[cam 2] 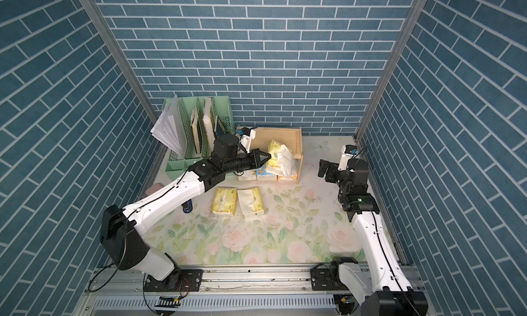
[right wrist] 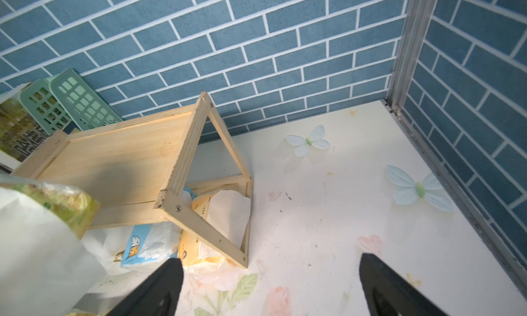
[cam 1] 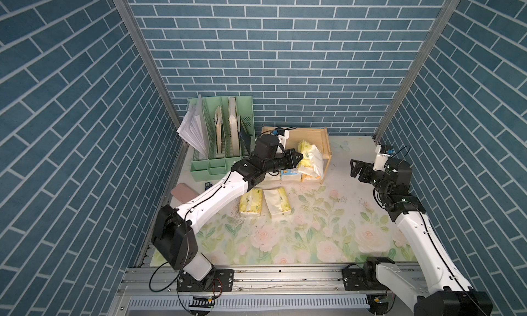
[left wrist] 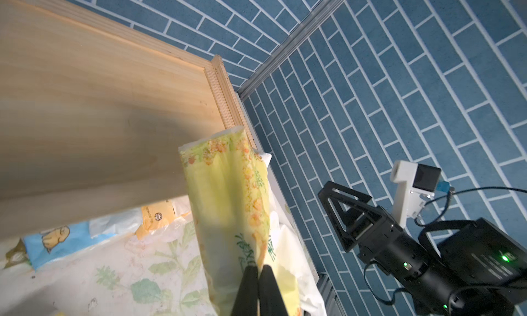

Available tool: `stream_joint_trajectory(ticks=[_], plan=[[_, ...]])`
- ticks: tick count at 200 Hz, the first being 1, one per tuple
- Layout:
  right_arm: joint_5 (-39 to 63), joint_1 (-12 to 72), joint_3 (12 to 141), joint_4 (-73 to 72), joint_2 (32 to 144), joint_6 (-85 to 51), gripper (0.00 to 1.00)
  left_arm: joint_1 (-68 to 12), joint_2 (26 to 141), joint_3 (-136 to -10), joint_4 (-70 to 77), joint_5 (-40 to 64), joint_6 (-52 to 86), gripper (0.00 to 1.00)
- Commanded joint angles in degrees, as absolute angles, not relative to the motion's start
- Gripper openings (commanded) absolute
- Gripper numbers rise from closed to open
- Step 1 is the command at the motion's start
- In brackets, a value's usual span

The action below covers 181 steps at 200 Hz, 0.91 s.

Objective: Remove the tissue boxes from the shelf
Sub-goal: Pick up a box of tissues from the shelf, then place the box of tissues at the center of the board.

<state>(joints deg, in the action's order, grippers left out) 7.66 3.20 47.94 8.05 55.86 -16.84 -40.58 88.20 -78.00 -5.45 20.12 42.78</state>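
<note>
Locate the shelf [cam 1: 310, 135] at the back of the desk [cam 1: 313, 243], against the rear wall, just right of the mint-green file organizer [cam 1: 216, 135].

Left claw [cam 1: 299, 156]: positioned at the front of the upper board, jaws fully closed on the wrapper of a pale yellow tissue pack [cam 1: 305, 147]. Verify in the left wrist view: fingertips [left wrist: 248, 286] pressed together, pinching a fold of plastic at the near end of the pack. Pack orientation: stood on end, tilted, in front of the upper board's front edge. Contact with the board: cannot be told. Note a white surface [cam 1: 317, 161] just beside the pack on its right; unclear whether part of the same pack or a separate one.

Lower tier, under the upper board: light blue pack [cam 1: 290, 175] with cartoon print, and orange-yellow pack [cam 1: 309, 178] just beside it on the right. Confirm both in the right wrist view, seen past the shelf's open side frame.

Off the shelf: second pale yellow pack [cam 1: 251, 202] and white-topped pack [cam 1: 277, 201], lying flat on the desk in front of the shelf, just beside each other.

Right claw [cam 1: 353, 169]: jaws spread wide, holding nothing. Positioned above bare desk to the right of the shelf, apart from it, touching nothing.
</note>
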Motion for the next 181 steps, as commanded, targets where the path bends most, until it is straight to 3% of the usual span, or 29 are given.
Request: stream_joint_trajectory(ticks=[1,97,181], plan=[[10.96,3.08,47.63,4.66,54.84,-19.68,1.00,-42.68,84.83,-73.94,-5.06,19.59,43.91,0.00],[11.26,3.08,47.49,6.61,52.67,-20.49,1.00,-49.99,85.46,-60.41,1.27,14.01,50.77,0.00],[10.44,3.08,47.12,7.60,52.13,-19.50,1.00,-51.02,98.03,-62.68,2.81,12.67,51.41,0.00]])
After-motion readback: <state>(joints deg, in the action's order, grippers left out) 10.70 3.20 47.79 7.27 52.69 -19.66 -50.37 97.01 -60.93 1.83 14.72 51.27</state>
